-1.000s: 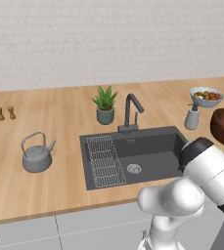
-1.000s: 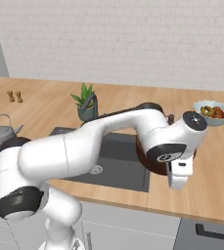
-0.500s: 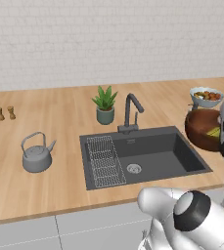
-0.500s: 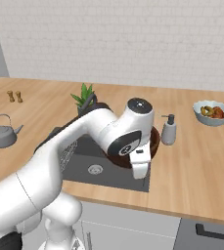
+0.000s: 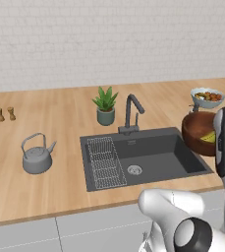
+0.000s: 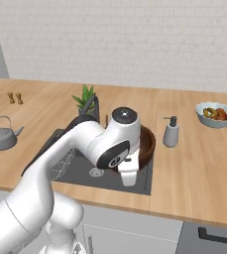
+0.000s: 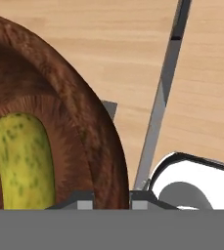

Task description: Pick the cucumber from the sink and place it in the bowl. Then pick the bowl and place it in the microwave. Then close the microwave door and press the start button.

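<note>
Gripper (image 7: 111, 195) clamped on bowl (image 7: 59, 122) rim, cucumber (image 7: 23, 158) inside lying lengthwise beside the fingers, bowl hanging over sink (image 5: 148, 157) edge.

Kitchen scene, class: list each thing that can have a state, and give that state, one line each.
bowl: gripped at its rim, lifted over the sink's right end.
cucumber: lying inside the bowl.
gripper: jaws shut on the bowl's wall.
sink: basin holds just its wire rack.
kettle: upright on the counter.
</note>
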